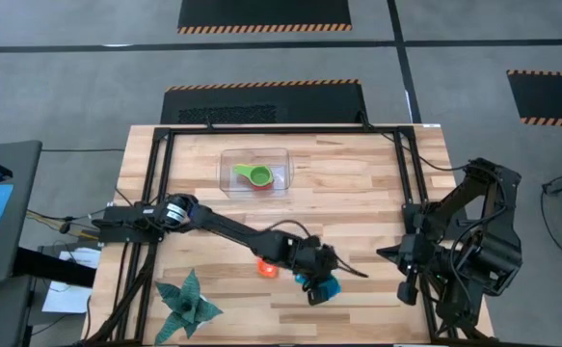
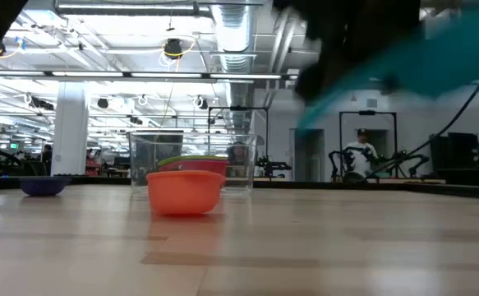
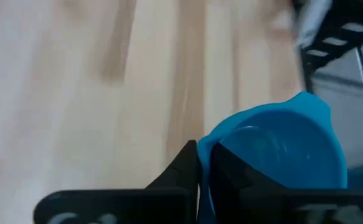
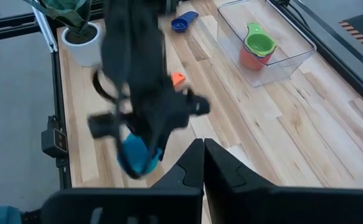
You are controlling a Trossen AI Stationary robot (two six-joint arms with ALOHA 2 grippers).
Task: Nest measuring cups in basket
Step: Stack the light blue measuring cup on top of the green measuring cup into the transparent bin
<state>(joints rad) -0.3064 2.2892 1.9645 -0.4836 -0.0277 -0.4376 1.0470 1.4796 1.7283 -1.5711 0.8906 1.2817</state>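
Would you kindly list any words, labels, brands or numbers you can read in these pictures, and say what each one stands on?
None can be read.
The measuring cups, such as the green cup in the clear basket and the blue cup in the left gripper, show no legible marks.
Pale marks on the gripper body in both wrist views are too blurred to read.

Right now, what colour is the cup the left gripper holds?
Blue: the round plastic measuring cup in the left gripper, clearest in the left wrist view.
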